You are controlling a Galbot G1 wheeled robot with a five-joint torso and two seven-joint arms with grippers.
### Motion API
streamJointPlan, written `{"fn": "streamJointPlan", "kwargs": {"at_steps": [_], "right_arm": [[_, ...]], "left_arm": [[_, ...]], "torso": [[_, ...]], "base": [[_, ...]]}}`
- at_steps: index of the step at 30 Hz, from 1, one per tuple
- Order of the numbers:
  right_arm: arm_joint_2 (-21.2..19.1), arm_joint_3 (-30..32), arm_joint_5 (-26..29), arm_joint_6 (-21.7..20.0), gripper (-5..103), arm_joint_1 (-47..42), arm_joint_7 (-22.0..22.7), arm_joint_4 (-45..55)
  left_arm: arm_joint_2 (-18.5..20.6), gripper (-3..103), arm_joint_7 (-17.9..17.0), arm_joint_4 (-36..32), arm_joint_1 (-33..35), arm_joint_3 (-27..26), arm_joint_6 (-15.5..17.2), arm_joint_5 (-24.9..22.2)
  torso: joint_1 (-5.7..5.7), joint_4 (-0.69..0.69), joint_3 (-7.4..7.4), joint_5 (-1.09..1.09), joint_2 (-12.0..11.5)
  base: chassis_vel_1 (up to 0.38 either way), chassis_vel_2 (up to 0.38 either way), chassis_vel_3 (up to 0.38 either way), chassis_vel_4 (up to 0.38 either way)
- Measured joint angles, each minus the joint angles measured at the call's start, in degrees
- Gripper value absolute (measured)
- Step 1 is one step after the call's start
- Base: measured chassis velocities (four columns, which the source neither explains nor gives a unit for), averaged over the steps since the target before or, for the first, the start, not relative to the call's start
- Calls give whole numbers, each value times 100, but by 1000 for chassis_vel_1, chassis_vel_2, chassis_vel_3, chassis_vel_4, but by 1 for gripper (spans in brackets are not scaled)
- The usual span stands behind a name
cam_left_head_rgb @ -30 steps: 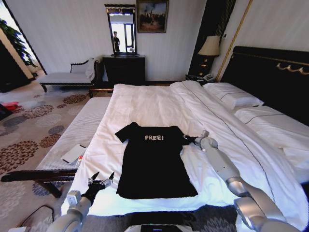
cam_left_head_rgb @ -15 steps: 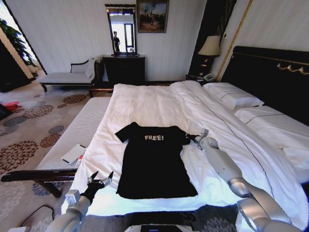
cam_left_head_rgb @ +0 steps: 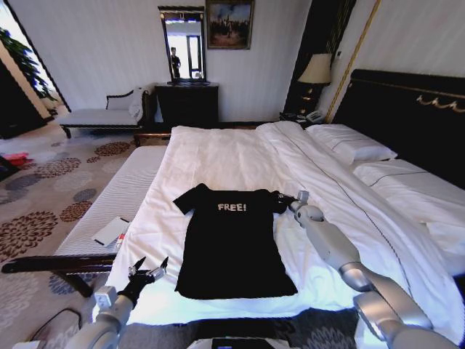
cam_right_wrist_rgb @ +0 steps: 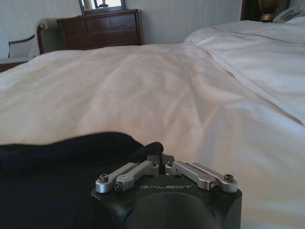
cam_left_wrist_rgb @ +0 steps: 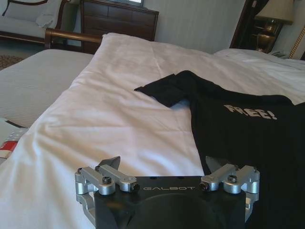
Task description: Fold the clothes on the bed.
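Right end effector [cam_left_head_rgb: 284, 200]: I saw it pinching the black cotton "FREE!" T-shirt's [cam_left_head_rgb: 232, 243] sleeve.
Left end effector [cam_left_head_rgb: 149, 270]: spread, beside the T-shirt's hem.

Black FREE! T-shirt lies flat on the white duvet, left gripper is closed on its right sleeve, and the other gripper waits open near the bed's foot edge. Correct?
Not quite: the right gripper is the one closed on the T-shirt sleeve, as the head view shows and the right wrist view confirms. The left gripper is the open one near the foot edge of the bed; the shirt lies flat on the duvet.

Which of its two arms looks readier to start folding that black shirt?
Probably the right. The right gripper is shut on the T-shirt at its sleeve, while the left gripper hangs open beside the hem near the bed edge.
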Motion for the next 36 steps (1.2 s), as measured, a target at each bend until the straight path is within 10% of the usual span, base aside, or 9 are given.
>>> {"fn": "streamJointPlan", "kwargs": {"at_steps": [15,27,36], "right_arm": [[48,57,147,-74,48,-4,-19,-159],[24,22,321,-175,3,-28,15,-26],[28,-46,276,-206,1,-5,26,36]], "left_arm": [[-1,100,-4,-19,-3,27,-5,36],[-31,100,2,-12,15,-15,-28,30],[-31,100,3,-11,27,-65,-35,3]], "torso": [[0,1,0,0,0],[0,0,0,-1,0],[0,0,0,-1,0]], "base": [[0,0,0,0],[0,0,0,0],[0,0,0,0]]}}
